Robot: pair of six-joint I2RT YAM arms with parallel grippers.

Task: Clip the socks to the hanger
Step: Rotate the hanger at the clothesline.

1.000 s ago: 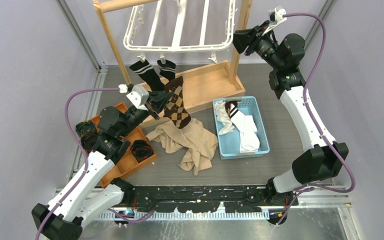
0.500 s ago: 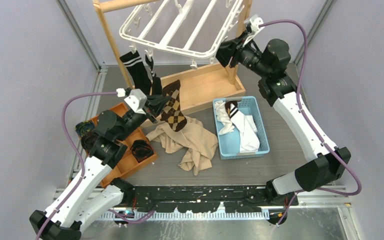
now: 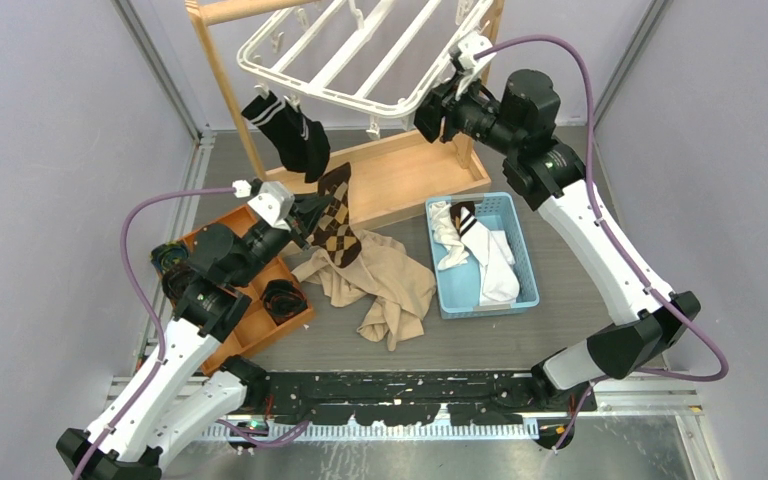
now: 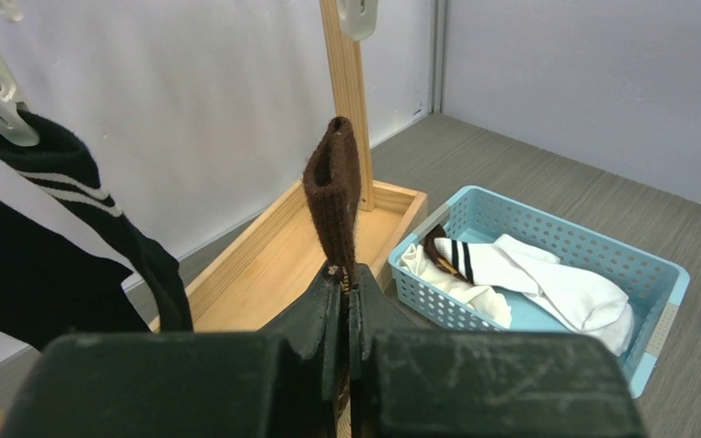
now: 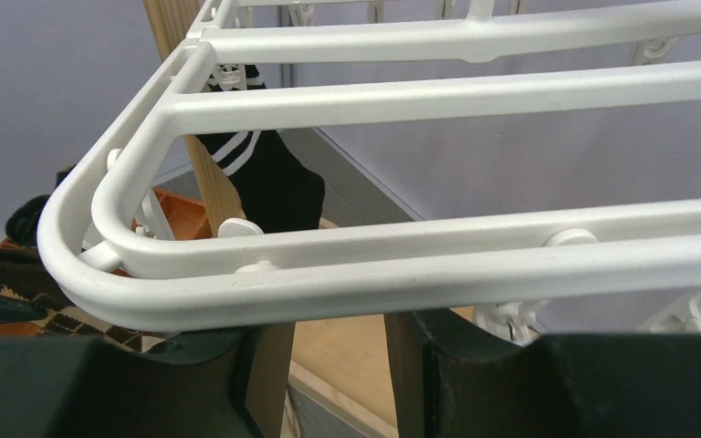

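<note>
The white hanger (image 3: pixel 330 60) hangs tilted from the wooden stand (image 3: pixel 400 175). My right gripper (image 3: pixel 430 110) holds on at its right rim (image 5: pixel 420 274). The jaws stand partly apart below the rim, which hides their tips. Black white-striped socks (image 3: pixel 290 130) hang clipped at the hanger's left corner. My left gripper (image 3: pixel 312 208) is shut on a brown argyle sock (image 3: pixel 338 215), whose cuff (image 4: pixel 336 196) stands upright above the fingers (image 4: pixel 324 306), below the hanger. White socks with black bands (image 3: pixel 490 265) lie in the blue basket (image 3: pixel 532 270).
A plain beige cloth (image 3: pixel 390 290) lies crumpled in the middle of the table. An orange tray (image 3: pixel 245 340) with rolled dark socks sits at the left, under my left arm. The stand's wooden base and posts sit behind the basket.
My right arm swung left, and the hanger turned and tilted with it. The black socks swung left and up. My left gripper sank slightly with the brown sock.
</note>
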